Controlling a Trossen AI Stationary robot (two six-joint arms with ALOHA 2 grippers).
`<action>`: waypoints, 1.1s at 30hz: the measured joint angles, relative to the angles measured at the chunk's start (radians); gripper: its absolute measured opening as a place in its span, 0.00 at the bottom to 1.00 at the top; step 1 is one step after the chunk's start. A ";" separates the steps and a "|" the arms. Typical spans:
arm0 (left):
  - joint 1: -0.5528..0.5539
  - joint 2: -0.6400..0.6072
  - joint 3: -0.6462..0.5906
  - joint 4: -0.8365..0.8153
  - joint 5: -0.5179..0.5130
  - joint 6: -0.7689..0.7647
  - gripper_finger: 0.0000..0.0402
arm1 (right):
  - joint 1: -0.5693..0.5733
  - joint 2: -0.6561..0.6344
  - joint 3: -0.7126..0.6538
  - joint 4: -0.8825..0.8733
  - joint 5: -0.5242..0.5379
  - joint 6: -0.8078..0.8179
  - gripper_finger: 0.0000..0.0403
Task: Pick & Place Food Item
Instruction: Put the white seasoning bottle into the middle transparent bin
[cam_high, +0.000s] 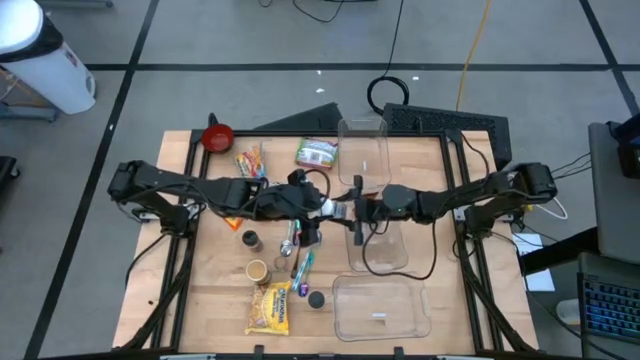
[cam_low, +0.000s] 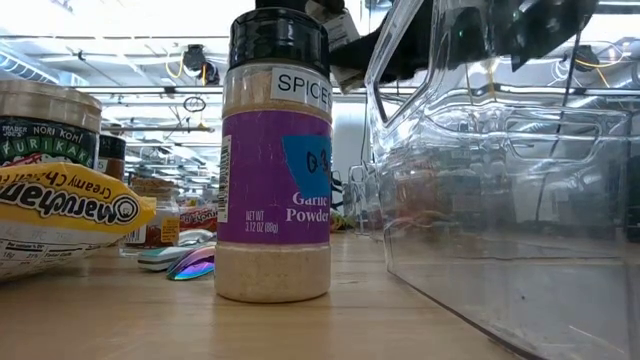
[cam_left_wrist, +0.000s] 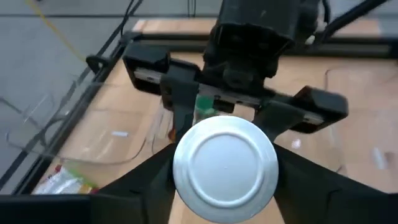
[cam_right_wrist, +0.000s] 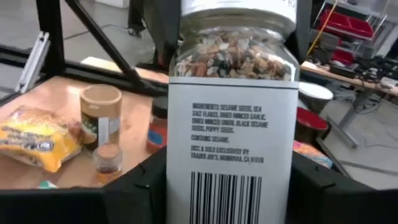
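A glass seasoning jar (cam_right_wrist: 233, 124) with a white label and barcode is held above the table's middle (cam_high: 338, 210) in my right gripper. My left gripper (cam_left_wrist: 225, 155) comes from the table's left and is letting go of the jar's white round end (cam_left_wrist: 225, 167). My right gripper (cam_right_wrist: 230, 174) comes from the right and is shut on the labelled end. It also shows in the left wrist view (cam_left_wrist: 236, 87), facing my left gripper. My left gripper lets go of the rim of the jar's white round end (cam_left_wrist: 177, 165), coming at a slant from the table's left. The jar is lifted clear of the table, its axis pointing away along the fingers. My right gripper pinches the jar's labelled wall beside the barcode (cam_right_wrist: 180, 186) between its two fingers, coming level from the table's right. The fingers lie across the jar. The jar's far end reaches toward my left gripper.
Clear plastic containers stand at the far middle (cam_high: 365, 150), the middle right (cam_high: 378, 245) and the near right (cam_high: 380, 305). A garlic powder jar (cam_low: 275, 160), a yellow noodle pack (cam_high: 270, 308), small spice jars (cam_high: 250, 240), a red bowl (cam_high: 217, 137) and snack packs (cam_high: 250, 163) lie on the left half.
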 joint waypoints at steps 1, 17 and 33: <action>-0.002 -0.012 0.001 0.002 0.008 -0.018 0.64 | 0.000 -0.014 0.001 -0.019 -0.009 -0.005 0.47; -0.005 -0.144 -0.568 1.034 0.006 0.305 0.88 | -0.055 -0.321 -0.187 0.069 -0.148 0.094 0.47; 0.110 -0.045 -0.619 1.277 0.272 0.077 0.86 | -0.058 -0.183 -0.193 0.269 -0.283 0.177 0.47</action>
